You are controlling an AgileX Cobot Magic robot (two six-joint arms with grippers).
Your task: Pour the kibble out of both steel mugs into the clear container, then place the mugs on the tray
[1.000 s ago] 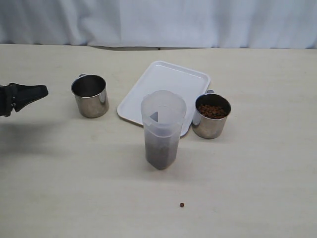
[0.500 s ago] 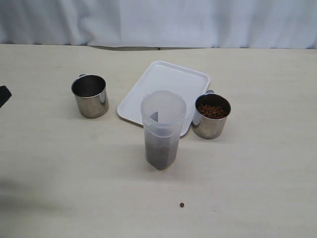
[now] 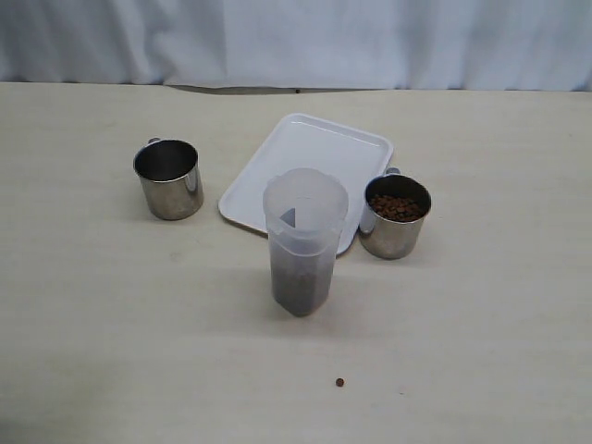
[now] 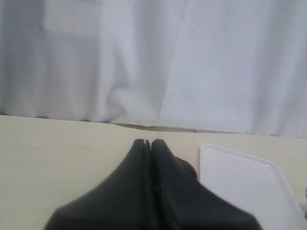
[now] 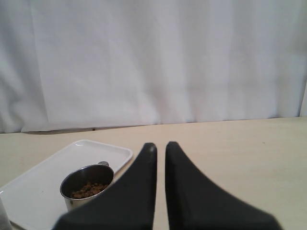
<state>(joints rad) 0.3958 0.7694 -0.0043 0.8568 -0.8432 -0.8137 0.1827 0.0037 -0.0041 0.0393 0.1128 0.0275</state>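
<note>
The clear container (image 3: 303, 240) stands mid-table with kibble (image 3: 298, 287) filling its lower part. One steel mug (image 3: 167, 178) to its left looks empty. The other steel mug (image 3: 395, 215) (image 5: 86, 184) at the right holds kibble (image 3: 396, 206) (image 5: 86, 189) and touches the white tray (image 3: 314, 157) (image 4: 240, 177) (image 5: 57, 163). Neither gripper appears in the exterior view. My left gripper (image 4: 148, 142) is shut with nothing in it, hovering short of the tray. My right gripper (image 5: 160, 145) has only a narrow slit between its fingers, holds nothing, and sits apart from the full mug.
One stray pellet (image 3: 339, 382) lies on the table in front of the container. A white curtain (image 3: 296, 37) hangs along the table's far edge.
The left gripper drew back leftward and has left the exterior view. The mugs, container and tray have not moved.
</note>
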